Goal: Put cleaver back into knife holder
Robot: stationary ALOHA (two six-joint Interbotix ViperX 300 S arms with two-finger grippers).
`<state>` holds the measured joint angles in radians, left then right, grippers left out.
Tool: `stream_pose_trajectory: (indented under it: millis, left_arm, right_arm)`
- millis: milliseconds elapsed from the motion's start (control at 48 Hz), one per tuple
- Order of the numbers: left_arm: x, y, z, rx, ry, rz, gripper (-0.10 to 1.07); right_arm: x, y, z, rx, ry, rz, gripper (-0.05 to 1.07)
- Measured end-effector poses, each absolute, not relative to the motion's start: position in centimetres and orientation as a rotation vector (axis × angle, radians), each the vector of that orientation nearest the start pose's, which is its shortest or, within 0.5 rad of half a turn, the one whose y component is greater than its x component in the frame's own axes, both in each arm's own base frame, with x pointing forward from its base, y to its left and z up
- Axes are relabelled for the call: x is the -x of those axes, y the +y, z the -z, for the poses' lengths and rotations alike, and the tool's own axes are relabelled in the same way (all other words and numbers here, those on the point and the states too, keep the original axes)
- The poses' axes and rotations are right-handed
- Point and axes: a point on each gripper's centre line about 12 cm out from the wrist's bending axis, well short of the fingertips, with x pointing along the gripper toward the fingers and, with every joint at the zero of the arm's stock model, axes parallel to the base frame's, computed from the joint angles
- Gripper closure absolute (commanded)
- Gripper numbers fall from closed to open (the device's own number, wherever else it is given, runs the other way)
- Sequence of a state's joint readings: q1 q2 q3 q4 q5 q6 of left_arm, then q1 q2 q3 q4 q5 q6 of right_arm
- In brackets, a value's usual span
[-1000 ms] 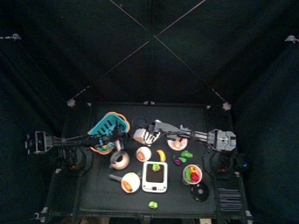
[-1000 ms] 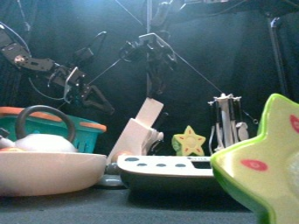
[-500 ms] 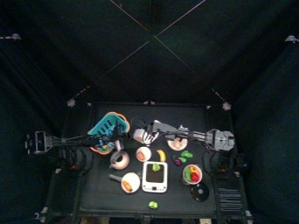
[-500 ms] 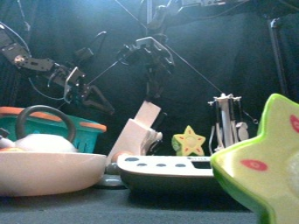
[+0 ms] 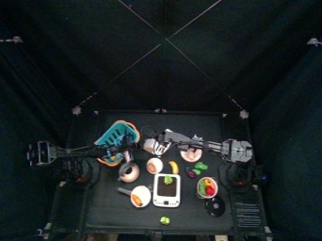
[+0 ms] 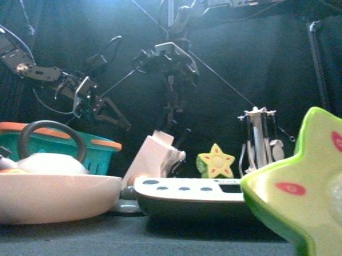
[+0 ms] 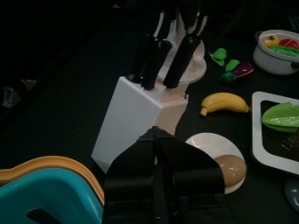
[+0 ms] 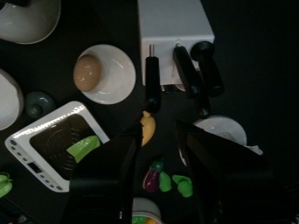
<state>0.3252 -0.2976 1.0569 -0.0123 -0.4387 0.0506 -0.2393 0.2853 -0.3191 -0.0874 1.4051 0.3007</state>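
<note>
The cleaver (image 8: 153, 72) sits in a slot of the white knife block (image 8: 173, 33) on the desk (image 5: 107, 203), its black handle sticking out beside other handles. The right pincer (image 8: 160, 140) hovers just above the block, spread, holding nothing. A banana (image 8: 147, 127) lies near the block. The left pincer (image 7: 156, 154) points at the block, narrowly parted, empty.

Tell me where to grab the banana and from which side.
Take the banana across its thick middle, coming from straight above. It lies flat on the table in open space between the knife block and the bowl, so fingers can straddle its narrow width.
</note>
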Motion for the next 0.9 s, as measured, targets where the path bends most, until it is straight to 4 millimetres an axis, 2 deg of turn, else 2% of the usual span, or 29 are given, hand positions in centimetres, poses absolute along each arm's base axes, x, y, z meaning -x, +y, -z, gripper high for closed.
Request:
stream_pose_trajectory:
  millis: [542, 896]
  left_arm:
    - [-28.3, 9.6, -18.8, 0.014, 0.324, -0.321, 0.61]
    - [-28.3, 9.6, -18.8, 0.012, 0.324, -0.321, 0.61]
  right_arm:
    - [-44.9, -12.4, -29.9, -0.295, 1.309, 0.502, 0.27]
    - [-44.4, -11.7, -31.6, -0.268, 1.274, 0.499, 0.27]
